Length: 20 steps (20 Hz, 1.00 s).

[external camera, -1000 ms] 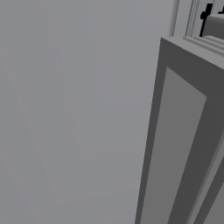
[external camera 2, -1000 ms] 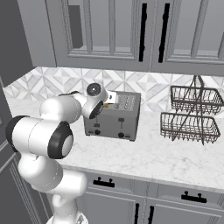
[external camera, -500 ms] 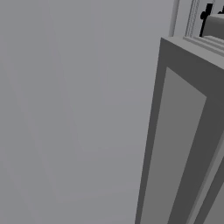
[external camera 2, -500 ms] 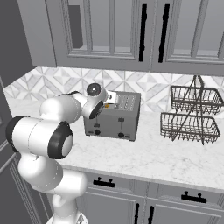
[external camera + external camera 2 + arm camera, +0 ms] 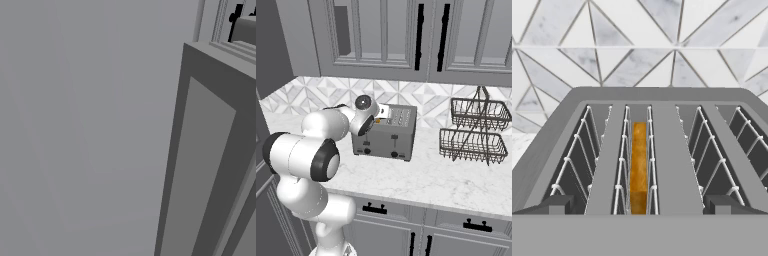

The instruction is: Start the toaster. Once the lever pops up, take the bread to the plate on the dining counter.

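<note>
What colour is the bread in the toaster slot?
Golden orange-brown bread, clearest in the hand view.

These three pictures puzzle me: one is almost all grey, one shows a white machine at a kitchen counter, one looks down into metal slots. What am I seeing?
The white machine is a robot arm in a computer-drawn kitchen. Two cameras ride on its base. The left one faces a plain grey cabinet side at close range. The right one looks over the arm at a marble counter carrying a grey toaster and a two-tier wire basket. The third camera sits on the arm's hand and looks down into the toaster's slots, where a slice of bread stands on edge, browned along its top. The gripper is open, its two dark fingertips straddling that slot, holding nothing.
</note>
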{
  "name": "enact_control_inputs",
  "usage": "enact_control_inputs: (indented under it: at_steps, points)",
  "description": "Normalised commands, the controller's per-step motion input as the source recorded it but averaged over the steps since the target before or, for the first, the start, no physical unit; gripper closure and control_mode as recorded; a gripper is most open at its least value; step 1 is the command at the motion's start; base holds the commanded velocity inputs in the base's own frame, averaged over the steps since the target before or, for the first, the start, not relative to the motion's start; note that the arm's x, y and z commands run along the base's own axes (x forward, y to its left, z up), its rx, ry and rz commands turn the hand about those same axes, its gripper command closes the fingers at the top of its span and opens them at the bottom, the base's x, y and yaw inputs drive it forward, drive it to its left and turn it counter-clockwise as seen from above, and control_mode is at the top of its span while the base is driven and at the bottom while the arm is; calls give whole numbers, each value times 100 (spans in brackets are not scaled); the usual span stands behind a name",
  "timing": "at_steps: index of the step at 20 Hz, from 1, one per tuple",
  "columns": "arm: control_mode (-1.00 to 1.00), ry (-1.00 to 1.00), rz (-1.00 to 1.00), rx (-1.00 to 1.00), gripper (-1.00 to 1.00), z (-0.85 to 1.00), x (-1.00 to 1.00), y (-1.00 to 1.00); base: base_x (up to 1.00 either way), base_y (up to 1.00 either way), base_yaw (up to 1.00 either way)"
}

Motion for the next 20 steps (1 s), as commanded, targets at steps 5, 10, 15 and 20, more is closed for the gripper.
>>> enact_control_inputs:
  at_steps: [5, 10, 15, 20]
  points:
    - [-100, 0, 0, 0, -100, 0, 0, 0, 0, 0, 0]
    - [-100, 0, 0, 0, -100, 0, 0, 0, 0, 0, 0]
    - [-100, 0, 0, 0, -100, 0, 0, 0, 0, 0, 0]
    - [-100, 0, 0, 0, -100, 0, 0, 0, 0, 0, 0]
